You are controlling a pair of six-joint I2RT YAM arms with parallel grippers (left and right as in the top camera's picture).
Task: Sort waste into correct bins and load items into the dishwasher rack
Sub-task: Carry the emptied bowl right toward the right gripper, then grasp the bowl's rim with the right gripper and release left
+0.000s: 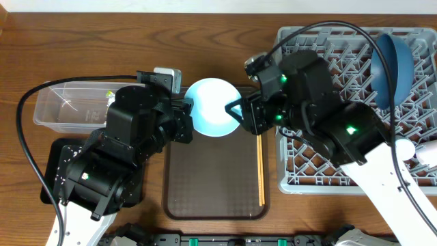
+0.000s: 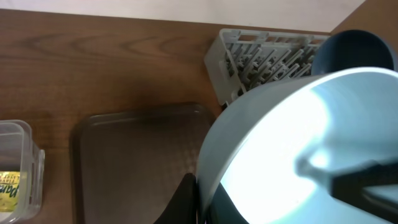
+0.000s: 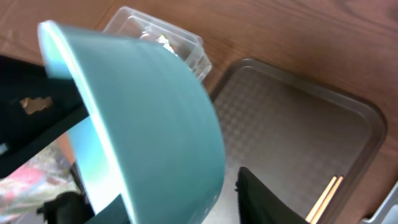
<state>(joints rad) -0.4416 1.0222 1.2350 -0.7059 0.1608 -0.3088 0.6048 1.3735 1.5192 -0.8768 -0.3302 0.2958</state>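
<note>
While left tool [image 1: 187,115] holds cup [image 1: 212,108] | tub [image 1: 48,115]: wrapper [image 2: 11,190] | rack [image 1: 321,174]: plate [image 1: 392,65] | tray [image 1: 212,179]: chopsticks [image 1: 260,171]

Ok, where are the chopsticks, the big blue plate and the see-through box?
chopsticks [image 1: 260,171], overhead view, middle of the sticks.
blue plate [image 1: 392,65], overhead view, its curved face.
see-through box [image 1: 54,121], overhead view, bare floor.

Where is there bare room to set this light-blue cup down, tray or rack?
Free: the brown serving tray floor between its left rim and the chopsticks; back-left rows of the rack, between its left wall and the blue plate. Crowded: the tray's far edge, where the left pincer and right pincer flank the light-blue cup.
</note>
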